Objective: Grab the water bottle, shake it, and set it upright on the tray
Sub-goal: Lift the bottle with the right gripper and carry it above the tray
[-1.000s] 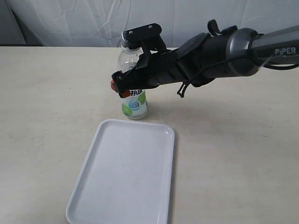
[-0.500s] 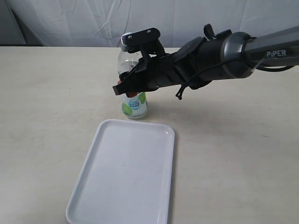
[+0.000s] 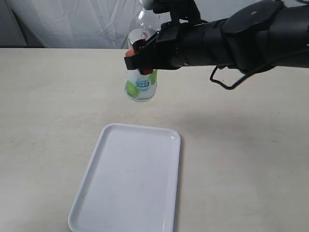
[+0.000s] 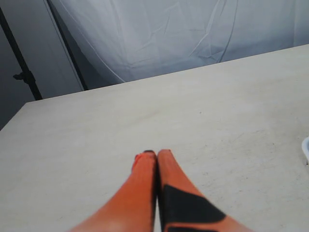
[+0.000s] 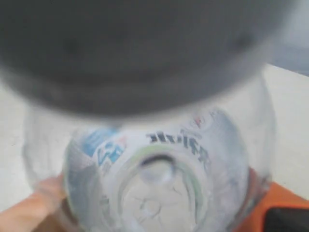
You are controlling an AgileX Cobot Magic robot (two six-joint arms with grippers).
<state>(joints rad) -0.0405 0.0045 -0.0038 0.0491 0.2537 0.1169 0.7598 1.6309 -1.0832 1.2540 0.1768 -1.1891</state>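
Observation:
The water bottle [image 3: 141, 86], clear with a green and blue label, hangs in the air above the table, roughly upright, its top reaching the exterior view's upper edge. My right gripper [image 3: 139, 52] is shut on its middle, orange fingers on either side. Close up in the right wrist view the bottle [image 5: 154, 169] fills the picture, with an orange finger [image 5: 282, 203] pressed against its side. The white tray [image 3: 128, 179] lies flat on the table below and nearer the camera, nothing on it. My left gripper [image 4: 157, 153] is shut with nothing in it, well above bare table.
The table [image 3: 241, 154] is a plain beige surface. A white curtain [image 3: 72, 24] hangs behind its far edge. A dark stand [image 4: 21, 63] is visible beyond the table in the left wrist view.
My right gripper has lifted the bottle off the table, from standing just behind the tray to hanging in the air behind it. The arm rose with it. The tray has not moved.

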